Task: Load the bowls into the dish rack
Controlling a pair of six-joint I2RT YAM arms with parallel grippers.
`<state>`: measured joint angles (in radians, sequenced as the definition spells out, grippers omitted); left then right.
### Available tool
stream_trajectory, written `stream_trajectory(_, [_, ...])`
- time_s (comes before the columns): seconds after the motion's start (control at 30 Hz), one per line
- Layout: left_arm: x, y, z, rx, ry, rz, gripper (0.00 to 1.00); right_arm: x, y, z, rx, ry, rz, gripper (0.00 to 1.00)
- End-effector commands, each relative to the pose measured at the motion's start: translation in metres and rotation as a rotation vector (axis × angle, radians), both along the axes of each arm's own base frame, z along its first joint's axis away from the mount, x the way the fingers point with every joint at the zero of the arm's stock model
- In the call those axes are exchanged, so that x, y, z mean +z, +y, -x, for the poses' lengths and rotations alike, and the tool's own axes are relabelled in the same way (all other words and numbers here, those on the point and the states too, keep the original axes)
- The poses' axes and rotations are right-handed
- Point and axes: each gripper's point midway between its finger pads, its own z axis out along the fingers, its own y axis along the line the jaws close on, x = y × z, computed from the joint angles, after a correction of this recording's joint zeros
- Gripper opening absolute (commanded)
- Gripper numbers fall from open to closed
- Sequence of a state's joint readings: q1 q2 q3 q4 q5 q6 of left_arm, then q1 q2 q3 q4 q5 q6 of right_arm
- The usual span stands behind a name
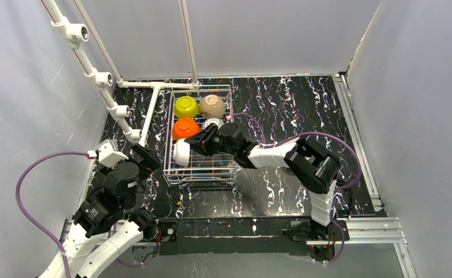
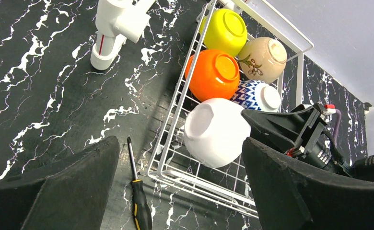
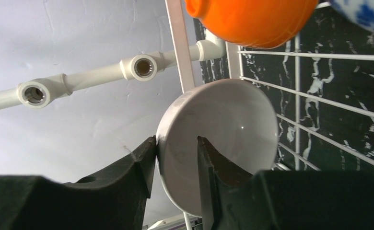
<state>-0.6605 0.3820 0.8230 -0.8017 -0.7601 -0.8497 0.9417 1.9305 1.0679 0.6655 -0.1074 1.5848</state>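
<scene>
- Nearest, the left gripper (image 2: 180,143) is held wide open and empty over the table, just left of the dish rack (image 1: 200,181).
- A screwdriver (image 2: 137,191) is seen below it in the left wrist view, lying on the table just beside the rack's near-left corner.
- Further in, the white bowl (image 2: 216,132) is tilted in the rack's near-left part. Its rim is between the opening fingers of the right gripper (image 3: 175,148), which reaches in from the right.
- One finger (image 3: 209,163) inside the bowl and one outside are shown only by the right wrist view.
- Whether the bowl touches the wire floor cannot be told.
- Behind it, the orange bowl (image 2: 213,74) and the blue-and-white bowl (image 2: 254,96) are set upside down, side by side.
- Farthest, the yellow bowl (image 2: 226,31) and the beige bowl (image 2: 262,60) are likewise overturned.
</scene>
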Motion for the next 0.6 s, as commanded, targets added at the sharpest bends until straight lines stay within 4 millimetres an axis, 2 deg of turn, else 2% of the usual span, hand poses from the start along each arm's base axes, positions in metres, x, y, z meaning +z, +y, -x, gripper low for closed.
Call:
stream_trajectory(0.0, [-0.004,0.005,-0.002,0.036,0.008,-0.021,0.98,-0.034,-0.019,0.007,-0.006,0.015,0.157,0.45])
stream_trajectory(0.27, [-0.004,0.005,-0.002,0.035,0.005,-0.018,0.98,-0.013,-0.033,-0.003,-0.064,-0.066,0.18,0.57])
stream_trajectory(0.57, [-0.005,0.003,-0.003,0.029,0.01,-0.022,0.98,0.001,-0.024,-0.005,-0.057,-0.083,0.06,0.62])
